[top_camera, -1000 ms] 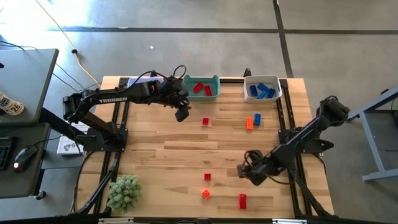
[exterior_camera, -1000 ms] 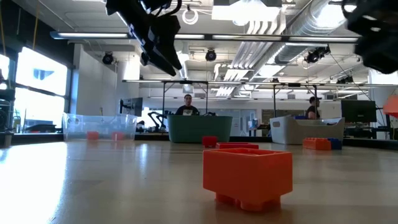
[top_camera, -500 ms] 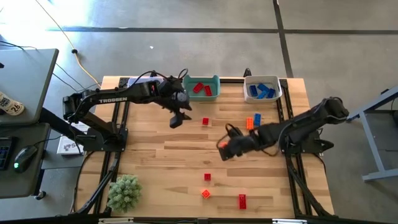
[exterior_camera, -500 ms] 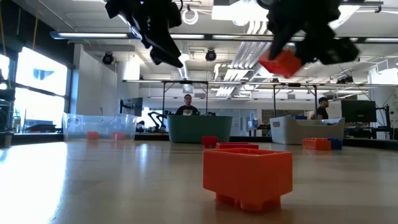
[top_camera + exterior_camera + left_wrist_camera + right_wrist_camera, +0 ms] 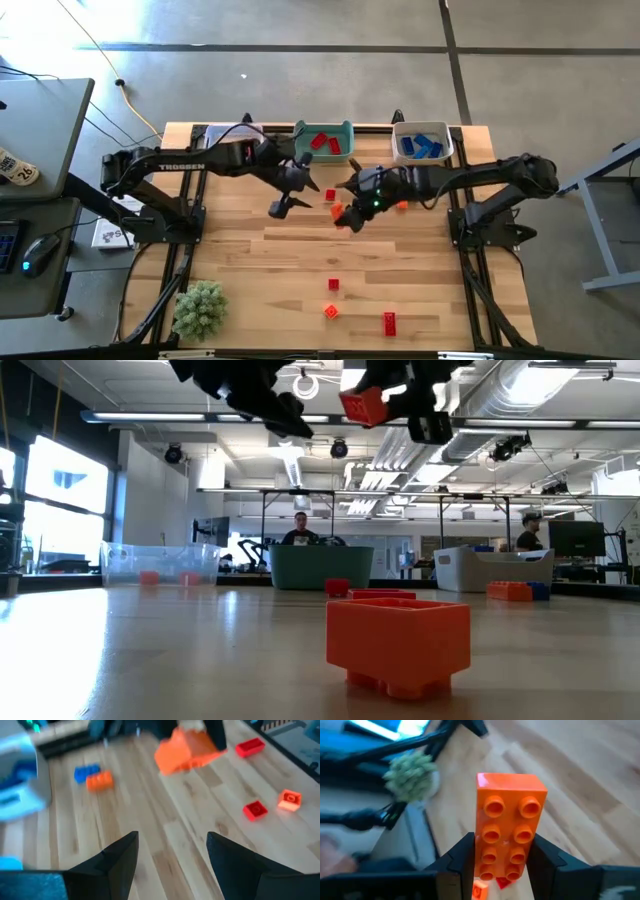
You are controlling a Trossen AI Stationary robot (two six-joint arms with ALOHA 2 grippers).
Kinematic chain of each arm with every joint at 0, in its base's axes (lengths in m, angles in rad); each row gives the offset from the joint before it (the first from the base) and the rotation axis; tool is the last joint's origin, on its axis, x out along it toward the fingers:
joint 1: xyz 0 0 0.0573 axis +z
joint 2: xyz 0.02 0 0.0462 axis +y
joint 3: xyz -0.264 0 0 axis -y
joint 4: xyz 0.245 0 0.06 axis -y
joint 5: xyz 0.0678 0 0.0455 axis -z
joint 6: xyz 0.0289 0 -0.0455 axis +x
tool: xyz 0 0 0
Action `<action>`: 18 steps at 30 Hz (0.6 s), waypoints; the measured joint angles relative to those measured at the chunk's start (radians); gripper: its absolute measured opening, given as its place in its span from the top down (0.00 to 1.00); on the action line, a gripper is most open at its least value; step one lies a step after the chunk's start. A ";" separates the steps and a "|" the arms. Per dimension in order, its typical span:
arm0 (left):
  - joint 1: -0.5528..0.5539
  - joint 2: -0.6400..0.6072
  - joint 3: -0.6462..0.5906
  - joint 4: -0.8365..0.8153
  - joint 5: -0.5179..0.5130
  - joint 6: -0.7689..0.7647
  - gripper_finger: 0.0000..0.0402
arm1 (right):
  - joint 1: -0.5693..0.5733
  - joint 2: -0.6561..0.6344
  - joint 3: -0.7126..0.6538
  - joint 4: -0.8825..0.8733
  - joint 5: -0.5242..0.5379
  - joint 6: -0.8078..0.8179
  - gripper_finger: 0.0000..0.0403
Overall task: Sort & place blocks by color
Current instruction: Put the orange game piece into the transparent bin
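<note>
Orange brick (image 5: 509,831) now rides pinched in my right gripper's (image 5: 345,213) jaws, carried up beside the green bin (image 5: 325,142); left gripper (image 5: 279,207), jaws spread, waits nearby.

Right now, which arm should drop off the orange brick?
Right. The right gripper is shut on the orange brick, held above the table mid-carry. The left gripper is open, holding nothing.

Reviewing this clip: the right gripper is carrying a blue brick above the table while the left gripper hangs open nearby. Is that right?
Not quite. The brick clamped in the right gripper is orange, not blue, as the right wrist view shows. The rest stands: it is held above the table, and the left gripper hangs open nearby.
</note>
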 joint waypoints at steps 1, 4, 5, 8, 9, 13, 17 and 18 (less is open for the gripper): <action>-0.012 0.000 0.000 0.022 -0.006 0.001 0.44 | -0.012 0.000 0.000 0.008 -0.042 -0.024 0.72; -0.043 0.000 0.000 0.073 -0.010 0.002 0.44 | -0.040 0.000 0.000 0.023 -0.156 -0.094 0.72; -0.054 0.000 0.000 0.085 -0.011 0.002 0.44 | -0.049 0.000 0.000 0.024 -0.186 -0.109 0.72; -0.084 0.000 0.000 0.111 -0.012 0.009 0.44 | -0.073 0.000 0.000 0.027 -0.261 -0.145 0.72; -0.093 0.000 0.000 0.120 -0.014 0.012 0.44 | -0.080 0.000 -0.002 0.035 -0.288 -0.153 0.72; -0.125 0.000 0.000 0.163 -0.019 0.020 0.44 | -0.104 0.000 -0.002 0.055 -0.396 -0.196 0.72; -0.139 0.000 0.000 0.216 -0.020 -0.005 0.44 | -0.121 0.000 -0.003 0.069 -0.456 -0.204 0.72; -0.139 0.000 0.000 0.230 -0.020 -0.018 0.44 | -0.122 0.000 -0.003 0.071 -0.466 -0.204 0.72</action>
